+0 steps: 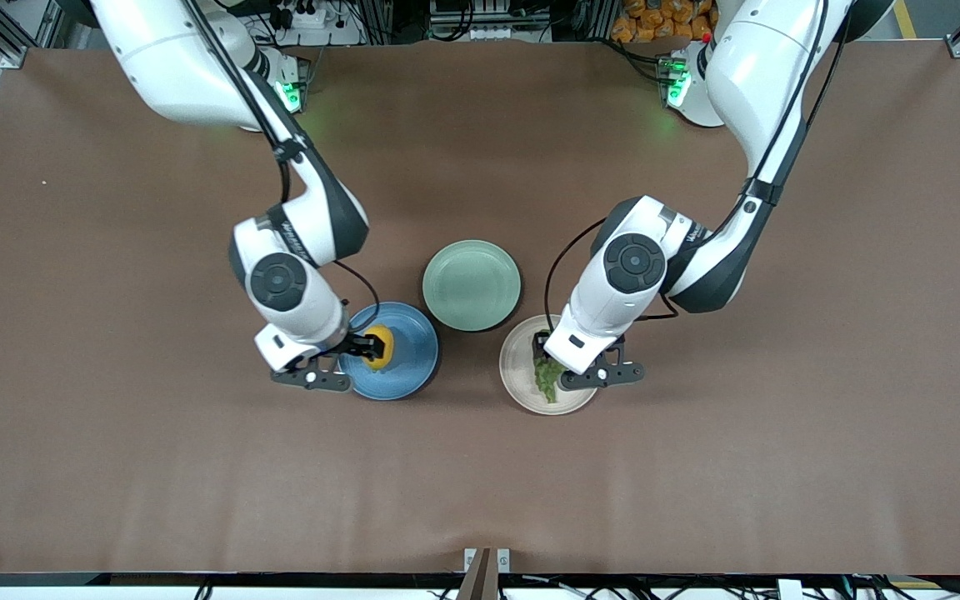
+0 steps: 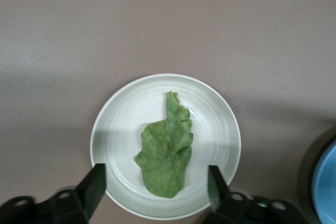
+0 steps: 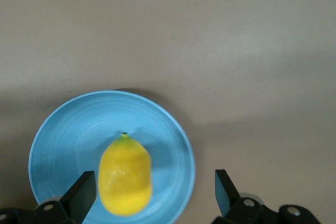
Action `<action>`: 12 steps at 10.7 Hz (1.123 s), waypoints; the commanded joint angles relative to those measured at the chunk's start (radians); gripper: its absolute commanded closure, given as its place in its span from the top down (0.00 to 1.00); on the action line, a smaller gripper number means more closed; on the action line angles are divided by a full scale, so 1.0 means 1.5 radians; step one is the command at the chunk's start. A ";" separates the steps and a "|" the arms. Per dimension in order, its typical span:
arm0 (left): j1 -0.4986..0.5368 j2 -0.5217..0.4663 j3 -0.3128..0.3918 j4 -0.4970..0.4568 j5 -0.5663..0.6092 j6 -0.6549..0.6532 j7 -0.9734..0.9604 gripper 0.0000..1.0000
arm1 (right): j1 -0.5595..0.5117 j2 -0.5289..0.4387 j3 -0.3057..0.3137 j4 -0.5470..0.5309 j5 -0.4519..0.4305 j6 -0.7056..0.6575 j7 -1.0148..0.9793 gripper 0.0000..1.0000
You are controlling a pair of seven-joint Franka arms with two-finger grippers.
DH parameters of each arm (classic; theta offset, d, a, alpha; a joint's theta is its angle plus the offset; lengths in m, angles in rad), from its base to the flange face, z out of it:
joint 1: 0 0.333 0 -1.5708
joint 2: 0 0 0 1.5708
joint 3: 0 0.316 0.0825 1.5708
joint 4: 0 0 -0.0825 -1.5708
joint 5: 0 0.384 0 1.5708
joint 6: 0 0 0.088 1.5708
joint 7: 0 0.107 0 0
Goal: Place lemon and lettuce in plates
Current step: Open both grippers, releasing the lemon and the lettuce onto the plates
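Front view: my right hand point(image 1: 363, 348) hangs over the blue plate point(image 1: 409, 367), fingers spread apart with nothing between them; the lemon point(image 1: 379, 347) lies in that plate. In the right wrist view the lemon point(image 3: 125, 177) rests free on the blue plate point(image 3: 63, 129), both fingertips point(image 3: 84, 192) clear of it. My left hand point(image 1: 559, 371) hangs over the beige-white plate point(image 1: 517, 367), fingers likewise apart; the lettuce point(image 1: 546, 377) lies in it. The left wrist view shows the lettuce point(image 2: 165, 153) flat on the beige-white plate point(image 2: 118, 124), untouched. A pale mint-green plate point(image 1: 471, 285) sits on the brown desk point(image 1: 113, 433) between the two arms, farther from the front camera than both plates.
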 commanded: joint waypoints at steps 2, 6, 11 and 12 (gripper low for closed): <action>0.061 -0.032 0.007 -0.005 0.021 -0.008 0.015 1.00 | -0.028 -0.049 0.002 -0.008 0.042 -0.050 -0.074 1.00; 0.132 -0.089 0.001 -0.007 0.019 -0.102 0.067 1.00 | -0.052 -0.088 -0.029 -0.009 0.055 -0.136 -0.176 1.00; 0.206 -0.171 0.002 -0.071 0.006 -0.230 0.129 1.00 | -0.112 -0.150 -0.030 -0.029 0.078 -0.190 -0.230 1.00; 0.206 -0.219 0.007 -0.141 0.002 -0.231 0.151 1.00 | -0.124 -0.169 -0.031 -0.046 0.088 -0.192 -0.261 1.00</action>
